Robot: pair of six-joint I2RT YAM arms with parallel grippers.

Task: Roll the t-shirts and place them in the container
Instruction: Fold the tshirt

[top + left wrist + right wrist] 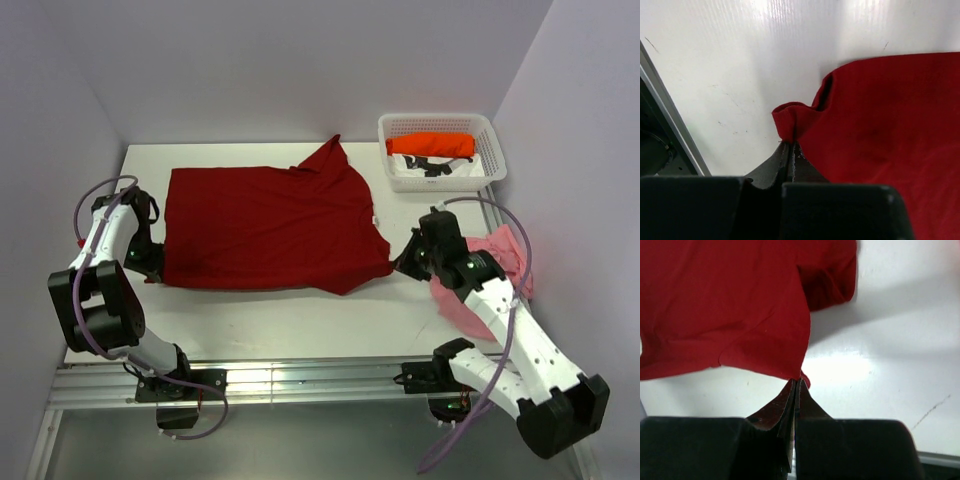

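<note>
The dark red t-shirt (265, 225) is lying spread flat mid-surface (300, 320). The left fingers (782, 160) and right fingers (782, 405) are clenching its near-left corner and near-right tip, probably tensioning the cloth for an even roll.

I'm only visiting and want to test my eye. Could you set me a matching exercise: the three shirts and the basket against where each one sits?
Things:
1. red shirt
2. orange shirt
3. pink shirt
4. basket

Places:
A. at the far right corner of the table
B. partly under the right arm
C. inside the basket
D. spread across the middle of the table

Pairs: 1-D, 2-C, 3-B, 4-A
</note>
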